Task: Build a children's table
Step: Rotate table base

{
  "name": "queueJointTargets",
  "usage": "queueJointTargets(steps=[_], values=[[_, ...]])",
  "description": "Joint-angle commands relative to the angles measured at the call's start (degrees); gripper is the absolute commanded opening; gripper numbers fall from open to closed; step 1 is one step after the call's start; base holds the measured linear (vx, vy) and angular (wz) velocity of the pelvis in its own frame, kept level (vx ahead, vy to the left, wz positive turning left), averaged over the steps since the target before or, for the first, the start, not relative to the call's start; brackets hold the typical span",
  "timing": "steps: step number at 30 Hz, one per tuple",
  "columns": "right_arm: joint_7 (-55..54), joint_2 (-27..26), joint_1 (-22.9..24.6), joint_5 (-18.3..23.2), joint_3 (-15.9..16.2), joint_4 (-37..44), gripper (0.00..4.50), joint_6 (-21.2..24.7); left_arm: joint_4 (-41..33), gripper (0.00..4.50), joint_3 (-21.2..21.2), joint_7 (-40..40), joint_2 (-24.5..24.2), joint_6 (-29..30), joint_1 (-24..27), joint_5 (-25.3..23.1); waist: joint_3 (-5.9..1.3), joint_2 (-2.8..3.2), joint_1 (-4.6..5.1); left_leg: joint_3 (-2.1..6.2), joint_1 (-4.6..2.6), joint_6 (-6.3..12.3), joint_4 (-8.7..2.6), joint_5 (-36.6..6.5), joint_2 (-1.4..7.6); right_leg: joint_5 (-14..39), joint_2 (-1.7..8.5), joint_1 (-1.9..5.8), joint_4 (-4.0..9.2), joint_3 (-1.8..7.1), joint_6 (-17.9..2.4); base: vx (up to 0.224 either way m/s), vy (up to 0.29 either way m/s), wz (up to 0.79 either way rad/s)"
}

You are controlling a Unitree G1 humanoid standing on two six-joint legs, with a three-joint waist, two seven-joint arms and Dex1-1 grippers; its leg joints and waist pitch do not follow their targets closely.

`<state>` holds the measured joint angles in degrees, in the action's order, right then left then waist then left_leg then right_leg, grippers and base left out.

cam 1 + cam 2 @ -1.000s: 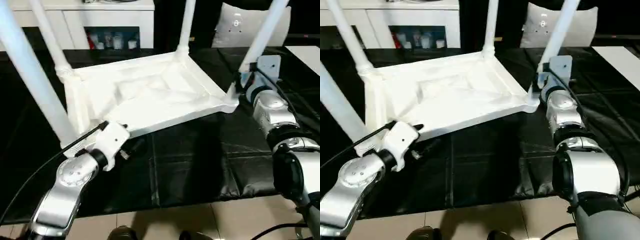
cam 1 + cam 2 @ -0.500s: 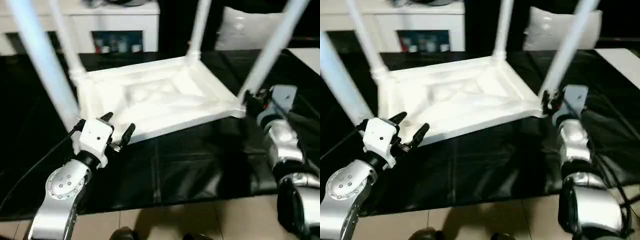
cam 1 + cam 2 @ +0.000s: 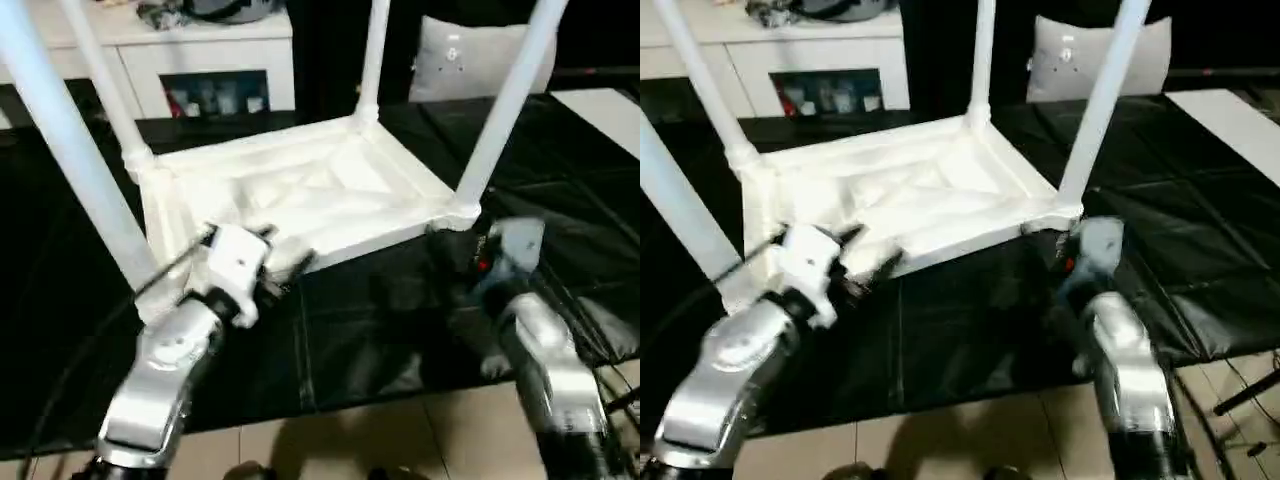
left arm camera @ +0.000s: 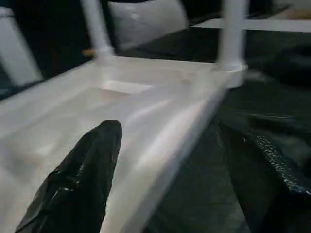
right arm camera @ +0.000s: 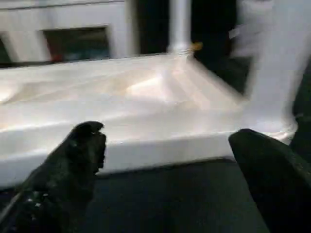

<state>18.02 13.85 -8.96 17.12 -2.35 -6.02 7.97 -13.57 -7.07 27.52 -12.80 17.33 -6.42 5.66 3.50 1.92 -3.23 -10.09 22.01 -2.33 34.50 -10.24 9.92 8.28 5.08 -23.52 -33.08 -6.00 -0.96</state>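
Observation:
The white children's table (image 3: 300,190) lies upside down on a black sheet, X-ribbed underside up. Its four legs stand in the corner sockets: front left (image 3: 70,150), back left (image 3: 100,80), back right (image 3: 372,60), front right (image 3: 500,110). My left gripper (image 3: 285,255) is at the top's near edge. In the left wrist view it (image 4: 170,136) is open, with the edge running between its fingers and no visible grip. My right gripper (image 3: 445,255) hangs just in front of the front right corner. It (image 5: 167,133) is open, fingers wide apart, facing the table's rim (image 5: 160,145).
A white cabinet (image 3: 180,50) with an open shelf stands behind the table, and a pale cushion (image 3: 470,60) lies at the back right. The black sheet (image 3: 400,330) ends near me at a tiled floor (image 3: 350,440). A white board (image 3: 610,110) shows at the far right.
My right gripper has drawn back from the base of the front right leg toward me. My left gripper has shifted right along the near edge. The camera has also moved.

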Motion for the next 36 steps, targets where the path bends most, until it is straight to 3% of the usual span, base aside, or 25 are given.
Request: queueJointTargets(steps=[1,6,7,9,12,14,15,16,17,18,19,20,21,22,24,25,26,27,28,31,33,34,35,36], values=[[2.54,1.62,0.42,2.27,0.52,3.94,4.5,2.67,0.93,3.5,-0.63,2.73,-0.81,-0.5,-0.64,1.67,-3.87,0.01,0.18,1.66,-0.98,1.46,-4.91,-22.17,2.92,26.83,2.96,2.17,5.24,2.6,-3.47,0.0,0.0,0.0],[7.62,4.84,1.48,4.49,2.3,7.16,4.5,5.36,-0.73,3.5,0.22,7.47,-2.36,1.72,0.12,5.89,-3.65,0.09,0.53,1.45,-0.96,1.62,-4.68,-22.42,2.56,29.36,3.22,2.25,5.63,2.6,-3.19,0.0,0.0,0.0],[10.84,6.8,2.46,5.35,2.6,9.47,4.5,6.88,-4.42,3.5,1.27,11.35,-4.07,4.56,2.23,10.8,-3.53,0.69,0.59,1.54,-0.87,1.48,-4.77,-22.88,2.65,29.4,3.26,2.45,5.75,2.6,-3.41,0.0,0.0,0.0],[12.08,7.61,3.02,6.05,2.18,10.97,4.5,8.3,-5.98,3.5,1.99,13.15,-5.28,5.66,3.11,13.21,-3.67,0.48,0.47,1.57,-0.74,1.88,-4.78,-22.05,2.74,28.82,3.31,2.59,5.43,2.72,-3.64,0.0,0.0,0.0],[16.76,11.06,3.55,8.87,0.98,13.11,4.5,11.17,-8.66,3.5,5.58,17.41,-9.49,7.57,5.3,18.03,-2.38,0.82,0.59,1.57,-0.84,2.53,-4.95,-23.48,2.38,32.93,2.99,1.91,5.98,2.49,-2.83,0.0,0.0,0.0],[19.22,12.72,3.65,10.0,1.12,13.69,4.5,12.03,-10.23,3.5,7.54,19.18,-11.52,9.42,6.81,20.6,-2.35,0.96,0.63,1.6,-1.12,2.25,-4.83,-24.15,2.34,35.32,3.0,1.78,6.17,2.39,-1.94,0.0,0.0,0.0],[19.53,12.93,3.67,10.11,1.18,13.76,4.5,12.11,-10.45,3.5,7.81,19.41,-11.8,9.62,7.03,20.91,-1.96,1.1,0.76,1.74,-1.23,1.96,-4.89,-25.44,2.27,37.47,2.96,1.58,6.45,2.22,-1.19,0.0,0.0,0.0],[22.89,14.78,3.59,11.4,1.65,13.99,4.5,13.16,-11.92,3.5,10.48,21.8,-14.71,11.42,8.89,23.81,-1.89,1.27,0.82,1.79,-1.37,1.8,-4.86,-26.22,2.17,38.29,2.93,1.48,6.52,2.1,-0.89,0.0,0.0,0.0],[24.5,15.55,3.48,12.0,1.83,13.89,4.5,13.54,-12.29,3.5,11.99,22.52,-15.71,12.25,9.59,25.1,-1.75,1.14,0.96,1.94,-1.31,1.63,-4.93,-27.17,2.18,39.26,2.93,1.46,6.69,2.08,-0.39,0.0,0.0,0.0],[27.06,16.71,3.53,13.06,1.87,13.74,4.5,14.31,-12.72,3.5,14.86,24.04,-17.91,13.84,11.06,27.49,-1.88,0.54,1.09,1.96,-1.32,1.62,-4.76,-27.29,1.99,40.22,2.94,1.48,6.65,1.93,-0.05,0.0,0.0,0.0],[28.03,17.16,3.5,13.27,1.95,13.52,4.5,14.48,-12.58,3.5,15.84,24.79,-18.94,14.17,11.7,27.83,-1.84,0.07,1.17,1.93,-1.41,1.74,-4.66,-27.07,1.95,41.42,2.99,1.32,6.94,1.87,0.25,0.0,0.0,0.0],[28.32,17.27,3.47,13.35,1.96,13.45,4.5,14.57,-12.5,3.5,16.16,25.08,-19.32,14.25,11.93,27.95,-1.75,0.45,1.08,2.02,-1.5,1.74,-4.6,-27.16,1.87,42.08,3.03,1.21,6.93,1.79,0.43,0.0,0.0,0.0],[29.5,17.57,3.1,13.58,2.01,12.82,4.5,15.03,-11.86,3.5,17.7,26.5,-21.2,14.41,13.14,28.3,-1.68,0.24,1.06,2.01,-1.62,1.6,-4.58,-27.3,1.93,42.71,3.06,1.1,7.13,1.76,0.62,0.0,0.0,0.0],[30.35,17.76,2.11,13.42,2.21,11.54,4.5,15.36,-10.7,3.5,20.18,28.05,-23.45,14.66,14.75,28.68,-1.47,0.8,1.11,2.31,-1.78,1.03,-4.75,-28.9,2.04,43.26,3.09,0.87,7.18,1.65,0.71,0.0,0.0,0.0],[30.12,17.75,1.4,13.09,2.46,11.22,4.5,15.56,-10.09,3.5,22.22,28.79,-24.55,15.26,15.63,29.6,-1.37,0.73,1.38,2.55,-1.88,0.22,-4.96,-30.77,2.16,43.32,3.04,1.0,7.16,1.38,0.91,0.0,0.0,0.0],[30.6,17.45,0.51,13.7,2.35,10.73,4.5,15.77,-8.27,3.5,25.0,30.87,-26.94,15.37,16.81,29.86,-1.07,0.14,1.31,2.45,-2.36,0.15,-4.98,-31.71,2.16,43.6,3.0,0.59,7.6,1.33,0.97,0.0,0.0,0.0],[31.41,17.27,-0.07,14.09,2.38,10.07,4.5,15.77,-5.91,3.5,27.61,32.92,-29.54,15.14,18.12,29.77,-1.02,0.67,1.14,2.61,-2.51,0.11,-4.85,-32.55,2.0,44.52,3.18,0.52,7.57,1.16,0.92,0.0,0.0,0.0],[31.46,17.26,-0.09,14.1,2.39,10.02,4.5,15.77,-5.77,3.5,27.76,33.03,-29.71,15.13,18.2,29.78,-0.99,0.69,1.35,2.65,-2.39,-0.01,-4.81,-32.95,1.88,45.15,3.23,0.63,7.66,1.07,1.12,0.0,0.0,0.0],[32.07,17.22,-0.37,13.59,2.72,9.12,4.5,15.31,-3.66,3.5,29.67,34.47,-31.73,14.87,19.18,29.74,-0.8,1.38,1.32,3.13,-2.58,-0.8,-5.37,-35.2,2.31,44.91,3.24,1.14,7.74,0.55,1.55,0.0,0.0,0.0],[31.76,16.57,-0.79,12.28,2.83,7.89,4.5,14.65,0.54,3.5,32.01,36.32,-34.63,13.92,19.47,29.36,-0.19,1.62,1.5,3.4,-3.55,-1.96,-6.12,-40.8,2.87,42.21,2.69,0.94,8.03,-0.19,0.72,0.0,0.0,0.0],[30.74,15.97,-1.04,11.86,2.58,7.64,4.5,14.59,3.96,3.5,32.59,37.1,-36.28,13.21,18.49,28.56,0.21,2.22,1.51,3.44,-3.71,-2.77,-7.74,-46.84,3.34,39.27,1.66,2.0,7.24,-1.03,0.37,0.0,0.0,0.0],[30.06,15.83,-1.06,11.69,2.45,7.66,4.5,14.79,6.11,3.5,32.24,37.01,-37.09,11.74,17.75,26.93,-0.02,2.38,1.09,3.58,-3.09,-3.48,-8.58,-47.81,3.73,37.02,2.15,2.92,5.48,-0.06,-0.47,0.0,0.0,0.0],[29.26,15.77,-1.08,11.39,2.36,7.61,4.5,15.05,7.8,3.5,31.83,36.9,-37.57,10.45,17.04,25.66,-0.01,2.23,0.89,3.56,-2.99,-3.75,-8.8,-47.6,3.72,36.83,2.38,2.96,5.24,0.5,-0.76,0.0,0.0,0.0],[28.77,15.72,-1.19,11.15,2.33,7.45,4.5,15.23,9.02,3.5,31.56,36.98,-38.0,9.51,16.58,24.98,0.02,1.91,0.63,3.14,-4.05,-3.92,-7.85,-45.36,2.88,40.03,3.22,1.9,6.63,0.9,-0.99,0.0,0.0,0.0]])
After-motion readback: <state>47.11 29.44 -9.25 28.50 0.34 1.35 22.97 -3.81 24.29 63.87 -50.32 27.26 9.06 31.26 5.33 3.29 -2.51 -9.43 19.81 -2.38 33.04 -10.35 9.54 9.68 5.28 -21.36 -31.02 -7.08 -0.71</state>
